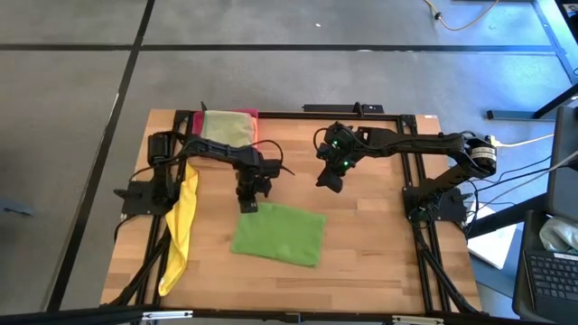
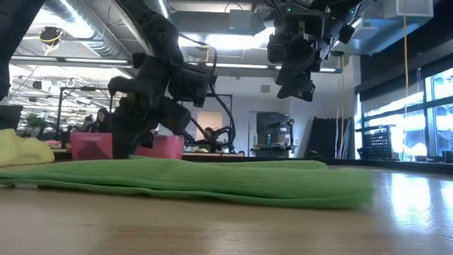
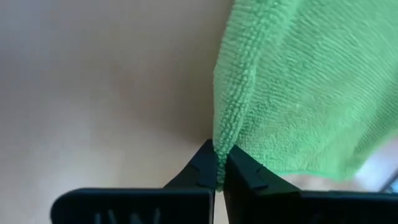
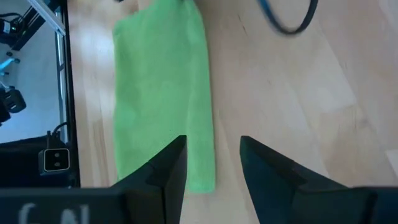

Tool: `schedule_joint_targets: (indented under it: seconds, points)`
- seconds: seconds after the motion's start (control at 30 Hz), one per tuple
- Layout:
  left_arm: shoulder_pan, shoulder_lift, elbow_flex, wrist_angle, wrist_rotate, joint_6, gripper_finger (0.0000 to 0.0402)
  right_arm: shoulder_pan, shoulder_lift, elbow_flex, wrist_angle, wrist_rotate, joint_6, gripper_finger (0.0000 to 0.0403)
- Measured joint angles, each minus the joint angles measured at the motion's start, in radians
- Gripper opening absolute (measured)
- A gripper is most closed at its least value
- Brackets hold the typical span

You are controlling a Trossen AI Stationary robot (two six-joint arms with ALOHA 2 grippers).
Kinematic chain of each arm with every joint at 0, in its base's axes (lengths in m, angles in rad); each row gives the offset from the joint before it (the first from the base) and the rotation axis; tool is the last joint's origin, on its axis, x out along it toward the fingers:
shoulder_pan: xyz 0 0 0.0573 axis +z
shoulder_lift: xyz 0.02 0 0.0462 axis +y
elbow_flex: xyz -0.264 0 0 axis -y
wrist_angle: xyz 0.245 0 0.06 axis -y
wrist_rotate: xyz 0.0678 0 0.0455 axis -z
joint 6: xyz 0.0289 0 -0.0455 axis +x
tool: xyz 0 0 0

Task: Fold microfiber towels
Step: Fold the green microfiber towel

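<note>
We see the wooden counter (image 1: 361, 244) carrying a bright green towel (image 1: 278, 234) near its middle, lying flat and already doubled into a rectangle, its looped pile and rolled edge plain in the left wrist view. A yellow towel (image 1: 181, 226) lies bunched along the counter's left side, out of the way, and a pale olive towel (image 1: 226, 127) rests on the pink tray (image 1: 246, 115), apparently a finished one. Our left tool (image 3: 219, 163) pinches the green towel's corner, ready to lift for another fold. Our right tool (image 4: 212, 163) hovers spread above, waiting.
</note>
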Motion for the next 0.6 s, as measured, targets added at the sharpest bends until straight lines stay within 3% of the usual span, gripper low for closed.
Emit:
schedule_joint_targets:
  seconds: [0.27,0.6]
  points:
    - [0.113,0.0,0.019,-0.177,-0.171,0.093,0.0002,0.0,0.0,0.0,-0.044,0.001,0.028,0.0152]
    - [0.234,0.0,0.222,-0.344,-0.296,0.258,0.0001,0.0,0.0,0.0,-0.046,0.0,0.079,0.0152]
